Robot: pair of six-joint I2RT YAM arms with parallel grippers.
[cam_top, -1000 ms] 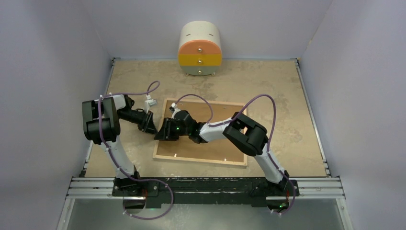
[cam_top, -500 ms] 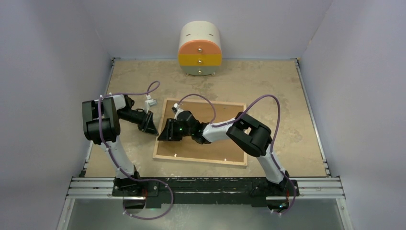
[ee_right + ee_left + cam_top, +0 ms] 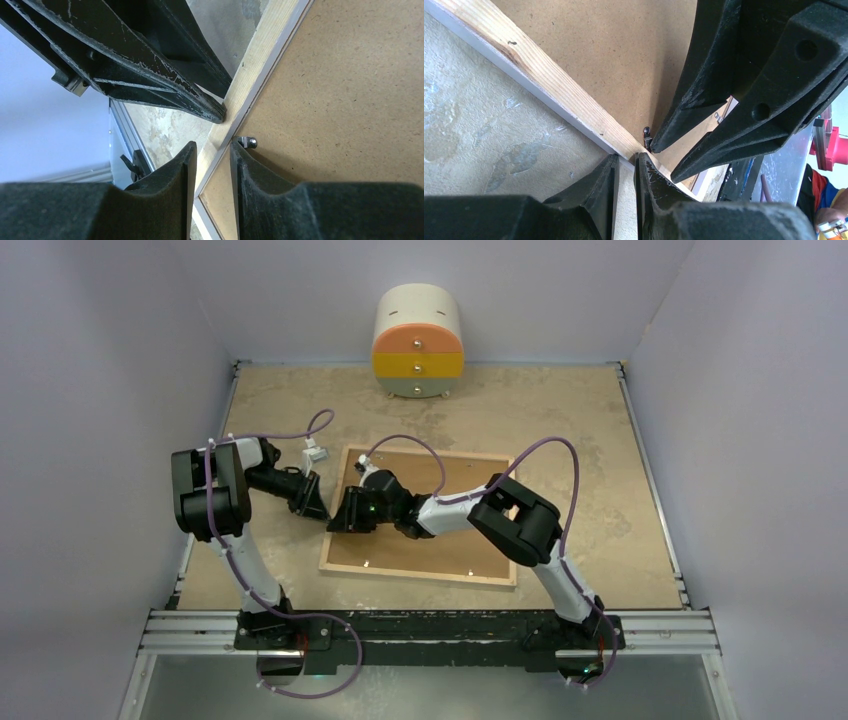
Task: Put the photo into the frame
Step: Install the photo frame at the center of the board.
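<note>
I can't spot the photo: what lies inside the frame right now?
Only the brown backing board shows inside the frame, a metal tab at its edge. Anything beneath the board is covered.

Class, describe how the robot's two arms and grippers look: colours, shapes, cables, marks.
The left arm and right arm have chunky black joint housings joined by white links, each trailed by a looping purple cable. A green light glows near the right wrist. The left gripper and right gripper are black, with tapered wedge-shaped fingers, scuffed pale along their edges.
</note>
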